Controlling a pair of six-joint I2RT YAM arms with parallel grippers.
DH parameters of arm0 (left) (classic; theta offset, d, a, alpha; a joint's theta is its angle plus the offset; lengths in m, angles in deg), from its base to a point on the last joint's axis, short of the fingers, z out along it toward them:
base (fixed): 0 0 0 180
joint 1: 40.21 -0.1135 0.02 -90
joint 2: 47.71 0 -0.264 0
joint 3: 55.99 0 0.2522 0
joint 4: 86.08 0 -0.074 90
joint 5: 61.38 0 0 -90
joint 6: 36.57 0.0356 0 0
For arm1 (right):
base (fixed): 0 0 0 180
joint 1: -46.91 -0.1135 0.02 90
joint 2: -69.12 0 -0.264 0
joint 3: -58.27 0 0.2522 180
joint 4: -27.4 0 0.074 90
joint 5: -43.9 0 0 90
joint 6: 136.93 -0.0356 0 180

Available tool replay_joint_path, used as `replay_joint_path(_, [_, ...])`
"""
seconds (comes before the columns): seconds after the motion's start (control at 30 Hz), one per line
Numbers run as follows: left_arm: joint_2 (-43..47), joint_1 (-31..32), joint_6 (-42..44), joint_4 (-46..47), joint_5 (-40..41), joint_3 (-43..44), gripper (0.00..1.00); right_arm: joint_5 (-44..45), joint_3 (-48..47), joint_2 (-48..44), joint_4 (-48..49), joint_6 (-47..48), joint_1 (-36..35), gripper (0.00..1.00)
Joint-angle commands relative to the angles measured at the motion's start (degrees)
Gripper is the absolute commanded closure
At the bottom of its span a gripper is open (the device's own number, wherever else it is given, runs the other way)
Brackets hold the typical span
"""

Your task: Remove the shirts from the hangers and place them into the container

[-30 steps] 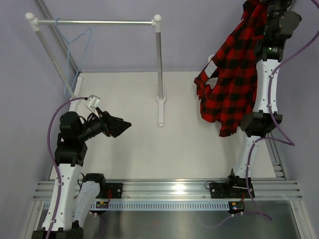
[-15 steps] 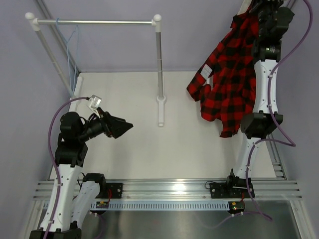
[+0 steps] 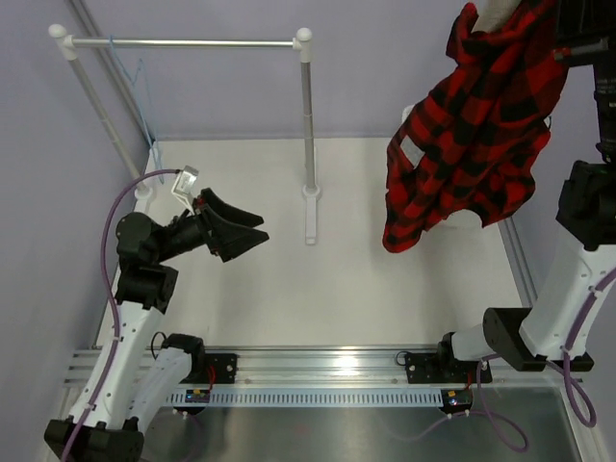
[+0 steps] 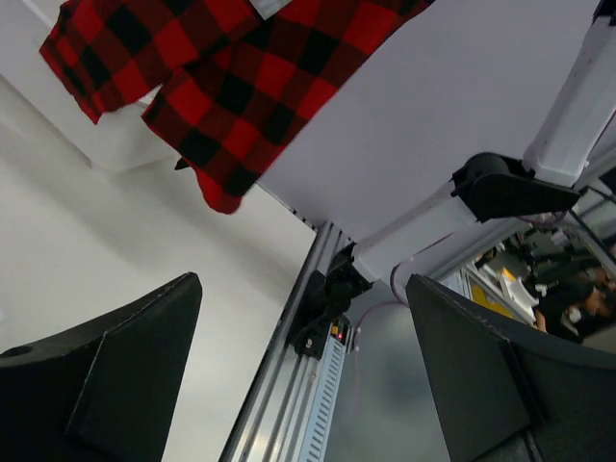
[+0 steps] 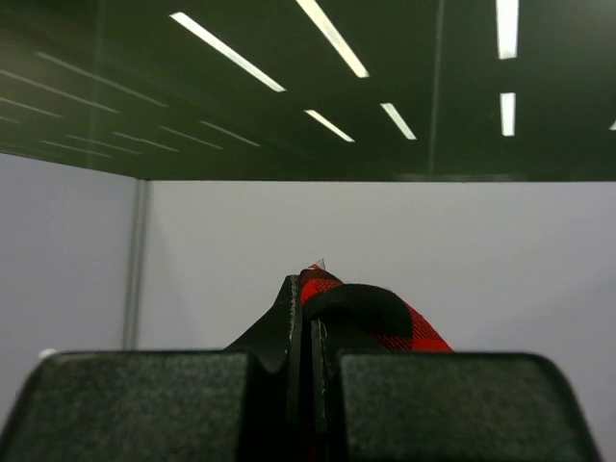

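The red-and-black checked shirt (image 3: 472, 125) hangs in the air at the top right, over the table's far right side. In the right wrist view my right gripper (image 5: 310, 308) is shut on a fold of the shirt (image 5: 385, 322). My left gripper (image 3: 252, 226) hovers at the left, open, jaws wide apart and empty, pointing right. The left wrist view shows the left gripper (image 4: 303, 289) facing the shirt's lower hem (image 4: 241, 77). The thin light-blue hanger (image 3: 135, 91) hangs bare at the left end of the rack. A white edge (image 3: 464, 219) under the shirt may be the container; the rest is hidden.
The white-and-silver clothes rack (image 3: 183, 42) spans the back left, its right post (image 3: 308, 125) standing mid-table on a white foot. The right arm (image 3: 587, 202) rises along the right edge. A metal rail (image 3: 327, 371) runs along the near edge.
My right arm has swung up and to the right, and the shirt has lifted and swayed with it. The left gripper's jaws have opened wider and it has shifted slightly right.
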Motion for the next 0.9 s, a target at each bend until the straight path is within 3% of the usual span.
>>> replay_joint_path(0.0, [-3.6, 5.7, 2.6, 4.8, -5.2, 3.6, 0.05, -9.3, 1.5, 1.5, -6.2, -9.1, -0.1, 1.00])
replay_joint_path(0.13, [-5.7, 13.0, 8.1, 4.4, -3.4, 4.7, 0.05, -12.4, 4.9, 0.5, -7.5, -12.9, -3.3, 1.00])
replay_joint_path(0.27, [-8.0, 16.8, 10.3, 6.3, -0.7, 3.5, 0.01, -11.0, 7.1, -0.8, -11.1, -10.0, -9.0, 1.00])
replay_joint_path(0.5, [-10.7, 19.7, 6.6, 23.6, -2.3, -2.0, 0.01, -11.3, 8.6, 0.2, -14.9, -11.2, -14.6, 1.00])
replay_joint_path(0.7, [-16.3, 24.5, 15.6, 17.0, 5.1, 0.8, 0.01, -9.0, 9.3, 0.6, -17.6, -10.8, -21.8, 1.00])
replay_joint_path(0.87, [-26.5, 31.8, 26.0, 11.7, 14.6, 9.6, 0.01, -8.1, 8.1, 1.3, -17.8, -13.2, -26.0, 1.00])
